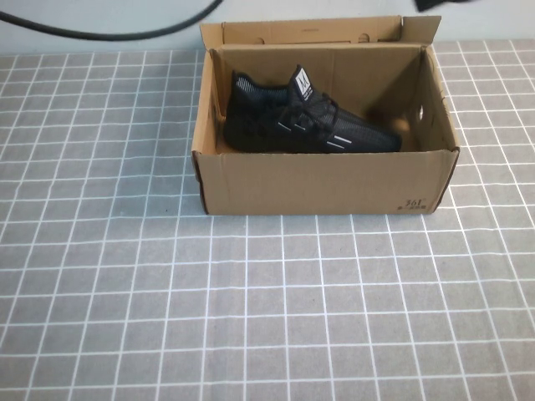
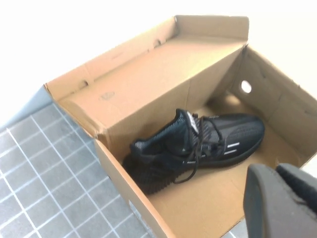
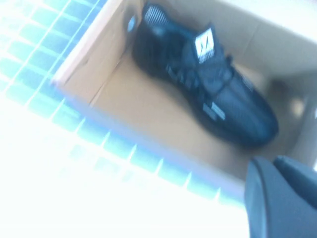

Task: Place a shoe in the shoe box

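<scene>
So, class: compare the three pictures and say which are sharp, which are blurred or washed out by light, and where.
High view: evenly lit and sharp, the shoe clear inside the shoe box. Left wrist view: sharp, background bleached white, left gripper shut at the corner. Right wrist view: blurred throughout, tablecloth glaring bluish white, right gripper shut.

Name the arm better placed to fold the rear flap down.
Neither, really: the left hand, shut, hovers toward the shoe box's front side, away from the flap; the right hand, shut, hangs over its front.
</scene>
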Robot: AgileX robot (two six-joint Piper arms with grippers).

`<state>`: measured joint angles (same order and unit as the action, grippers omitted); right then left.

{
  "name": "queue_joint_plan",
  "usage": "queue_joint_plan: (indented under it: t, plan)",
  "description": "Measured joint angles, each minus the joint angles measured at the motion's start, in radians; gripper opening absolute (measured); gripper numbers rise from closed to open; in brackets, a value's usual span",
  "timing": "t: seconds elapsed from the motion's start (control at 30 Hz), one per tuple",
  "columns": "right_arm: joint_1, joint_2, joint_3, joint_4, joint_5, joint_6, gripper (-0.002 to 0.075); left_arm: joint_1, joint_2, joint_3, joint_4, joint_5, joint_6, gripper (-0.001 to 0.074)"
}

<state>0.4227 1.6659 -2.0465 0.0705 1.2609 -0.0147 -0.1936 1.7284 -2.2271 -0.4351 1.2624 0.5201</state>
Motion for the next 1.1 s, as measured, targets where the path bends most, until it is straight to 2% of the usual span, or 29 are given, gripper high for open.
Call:
queue_joint_plan:
  t: [0.1, 0.23, 0.37, 0.57, 0.67, 0.77, 1.1]
  plan:
    - [0.0, -0.158, 0.162, 0.006, 0.0, 0.015, -0.0003, 0.0, -0.047, 0.023, 0.0, 0.0, -0.004, 0.0]
    - [0.0, -0.407, 0.404, 0.022, 0.0, 0.043, -0.0003, 0.0, -0.133, 0.143, 0.0, -0.002, -0.007, 0.0]
    - [0.0, -0.725, 0.675, 0.031, -0.026, 0.064, -0.0005, 0.0, -0.288, 0.362, 0.0, -0.101, 0.002, 0.0]
    - [0.0, -1.216, 0.952, 0.033, -0.056, 0.125, -0.0014, 0.0, -0.597, 0.78, -0.024, -0.332, 0.059, 0.0]
    - [0.0, -1.424, 1.019, 0.035, -0.038, 0.16, -0.0014, 0.0, -0.753, 0.98, -0.049, -0.45, 0.089, -0.0001]
    - [0.0, -1.525, 1.042, 0.035, 0.015, 0.181, -0.0014, 0.0, -0.893, 1.149, -0.058, -0.544, 0.098, -0.0001]
    - [0.0, -1.541, 1.071, 0.133, 0.026, 0.13, -0.0015, 0.0, -1.279, 1.494, -0.067, -0.737, 0.167, -0.0001]
